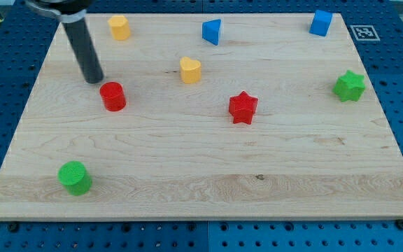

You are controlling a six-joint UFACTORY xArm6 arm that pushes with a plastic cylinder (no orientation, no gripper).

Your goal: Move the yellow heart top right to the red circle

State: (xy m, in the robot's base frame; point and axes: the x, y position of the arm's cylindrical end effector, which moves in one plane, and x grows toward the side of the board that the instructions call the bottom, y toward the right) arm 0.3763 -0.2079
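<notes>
The yellow heart (pixel 191 70) lies on the wooden board, upper middle of the view. The red circle (pixel 112 96) stands to its lower left, well apart from it. My rod comes down from the view's top left and my tip (pixel 94 79) rests on the board just up and left of the red circle, a small gap away. The tip is far to the left of the yellow heart.
A yellow block (pixel 119 27) at top left, a blue triangle (pixel 212 31) at top middle, a blue cube (pixel 320 22) at top right, a green star (pixel 349 85) at right, a red star (pixel 243 107) in the middle, a green circle (pixel 74 177) at bottom left.
</notes>
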